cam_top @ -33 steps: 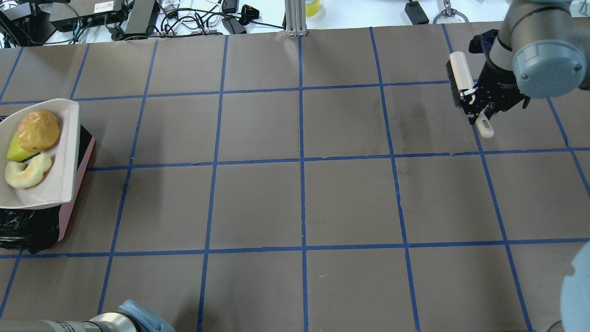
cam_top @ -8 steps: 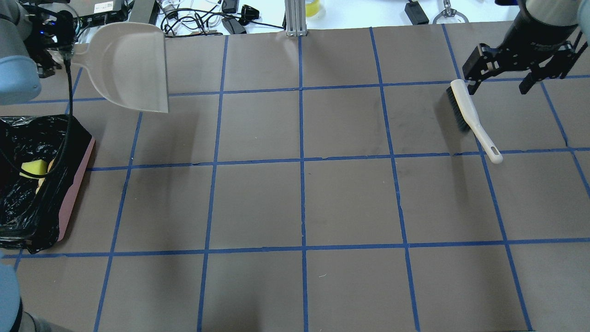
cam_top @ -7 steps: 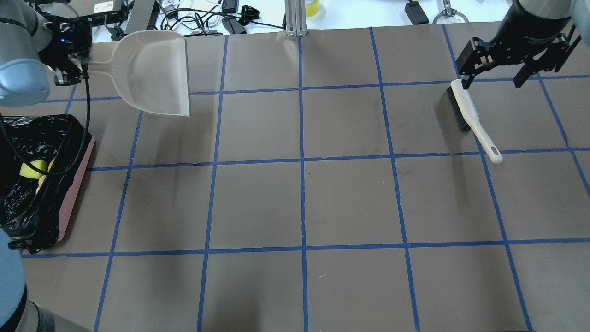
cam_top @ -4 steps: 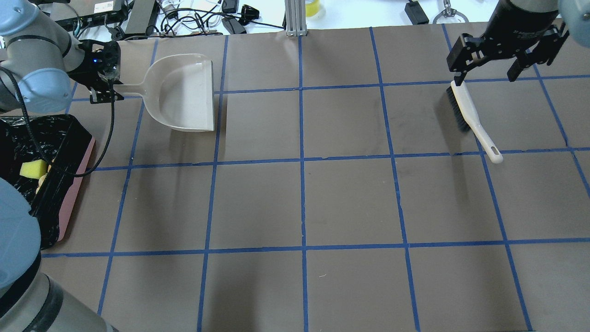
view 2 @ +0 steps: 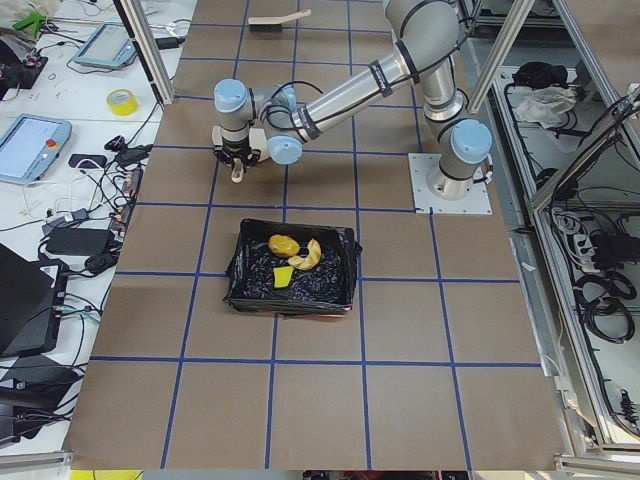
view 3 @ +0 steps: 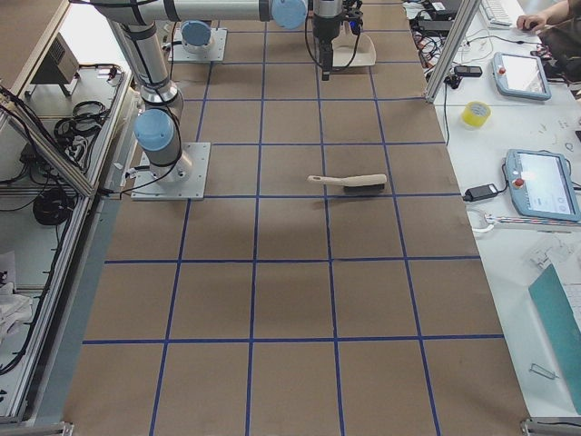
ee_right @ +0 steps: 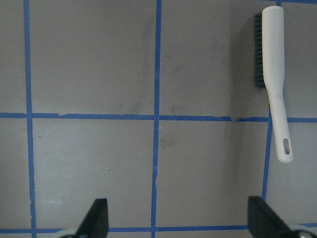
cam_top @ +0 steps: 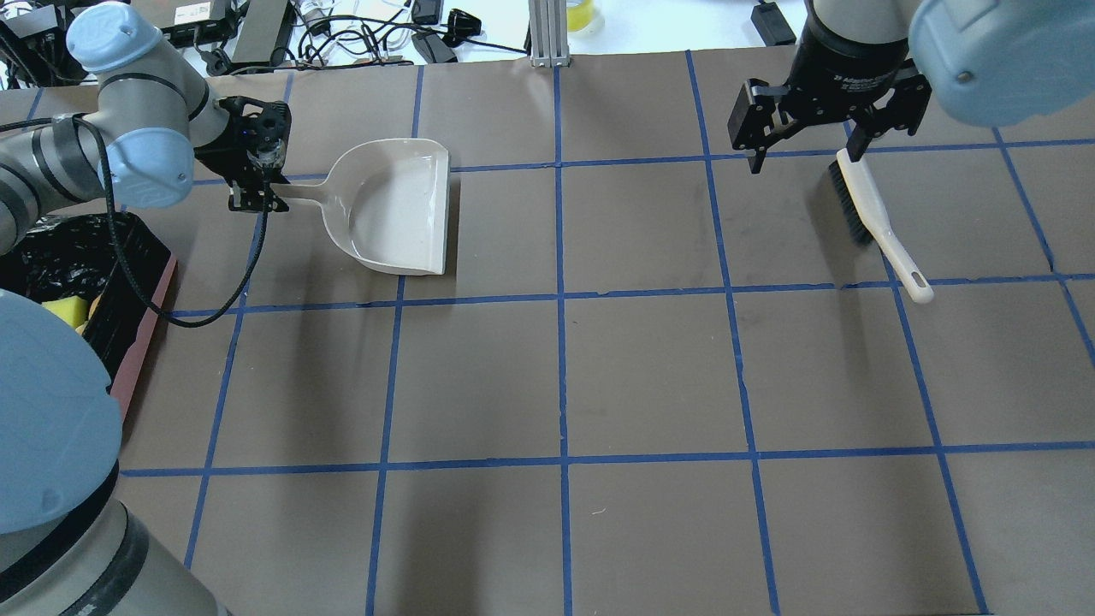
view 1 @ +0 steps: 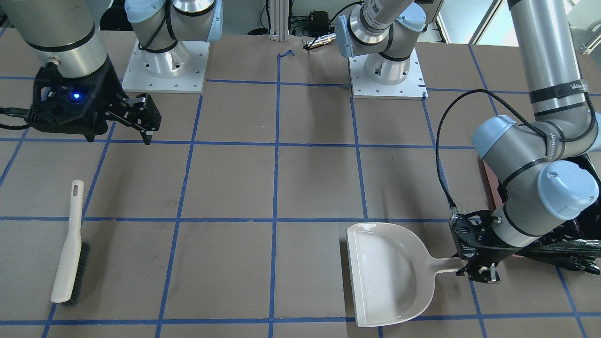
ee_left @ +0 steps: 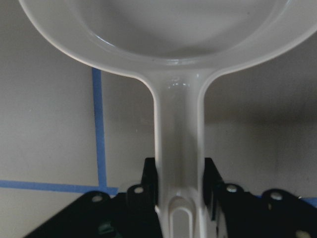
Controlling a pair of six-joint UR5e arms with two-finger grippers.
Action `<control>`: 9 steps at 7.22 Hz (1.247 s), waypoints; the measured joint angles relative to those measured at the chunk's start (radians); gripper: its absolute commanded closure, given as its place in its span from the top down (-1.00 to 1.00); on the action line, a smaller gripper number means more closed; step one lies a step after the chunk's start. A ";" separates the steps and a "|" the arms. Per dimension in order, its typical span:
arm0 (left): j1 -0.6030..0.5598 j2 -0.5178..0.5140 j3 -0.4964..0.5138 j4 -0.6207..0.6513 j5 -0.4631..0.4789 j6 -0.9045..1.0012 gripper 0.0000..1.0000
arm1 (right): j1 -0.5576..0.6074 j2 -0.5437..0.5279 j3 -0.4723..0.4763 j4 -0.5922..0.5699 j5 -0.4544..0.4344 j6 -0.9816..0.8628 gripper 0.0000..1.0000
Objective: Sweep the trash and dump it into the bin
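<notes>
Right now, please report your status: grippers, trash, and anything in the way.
Left gripper shut on dustpan handle; pan empty. Right gripper open; brush lies free on table. Three trash pieces in bin. No obstruction seen.

table (cam_top: pixel 650 368) centre: open | far-left: dustpan (cam_top: pixel 398 210) | far-right: brush (cam_top: pixel 873 218) | left edge: bin (cam_top: pixel 145 329)

We record nothing legible: lettering on the left arm (view 1: pixel 556 91) and the right gripper (cam_top: pixel 806 158) is too small.
</notes>
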 measured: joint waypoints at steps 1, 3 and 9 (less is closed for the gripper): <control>-0.002 0.000 -0.008 -0.010 0.003 0.003 -1.00 | 0.010 -0.002 0.000 0.003 0.004 -0.001 1.00; -0.004 0.002 -0.019 -0.021 0.013 0.009 -1.00 | 0.014 -0.012 0.003 0.009 0.005 -0.008 1.00; -0.004 -0.002 -0.011 -0.003 0.018 0.007 -1.00 | 0.015 -0.007 0.052 0.013 0.040 -0.012 1.00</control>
